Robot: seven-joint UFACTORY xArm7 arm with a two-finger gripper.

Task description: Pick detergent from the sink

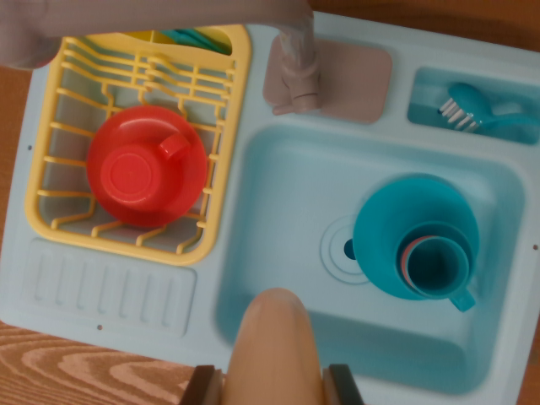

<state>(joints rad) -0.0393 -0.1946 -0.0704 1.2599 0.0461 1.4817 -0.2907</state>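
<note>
1. Orange detergent bottle (274, 350) stands at the bottom of the wrist view, between the two dark fingers (346, 386), which hold it over the near edge of the light blue sink (287, 186).
2. Teal cups (418, 240) lie inside the basin.
3. Red cup (148, 166) sits in the yellow rack (232, 126).

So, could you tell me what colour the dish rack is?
Yellow: the rack, seen in the wrist view.

At the bottom center of the frame, the gripper (274, 384) has its two dark fingers (201, 386) clamped on an orange bottle (274, 342)
</note>
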